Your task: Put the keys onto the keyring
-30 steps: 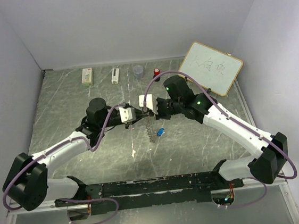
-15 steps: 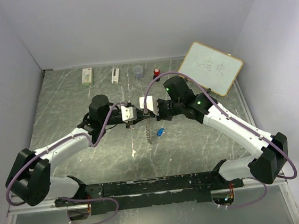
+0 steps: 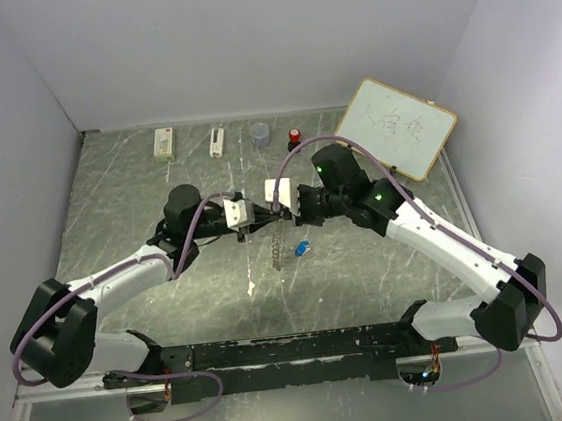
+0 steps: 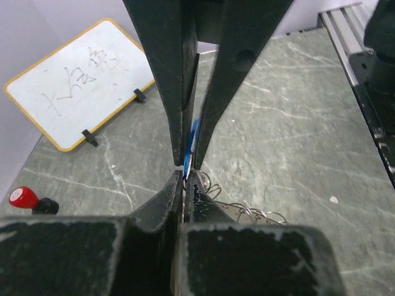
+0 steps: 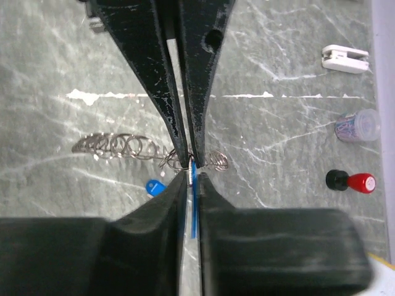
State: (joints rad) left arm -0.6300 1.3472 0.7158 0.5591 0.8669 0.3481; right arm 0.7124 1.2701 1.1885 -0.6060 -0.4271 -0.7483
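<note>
Threading is in hand: the right fingers (image 5: 174, 196) are easing open on one blue key (image 4: 192, 139), its tip meeting the keyring (image 5: 117, 147), whose end loop the left fingers (image 4: 173, 191) appear clamped tight on, over the middle of the desk (image 3: 138, 185). Next, I judge, the key's hole must be worked onto the wire. The other key (image 5: 154, 186) lies on the desk near the trailing keyring.

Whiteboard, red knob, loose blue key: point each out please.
whiteboard (image 3: 396, 128), top view, middle of its white face
red knob (image 5: 361, 182), right wrist view, its red cap
loose blue key (image 5: 155, 187), right wrist view, its blue head
</note>
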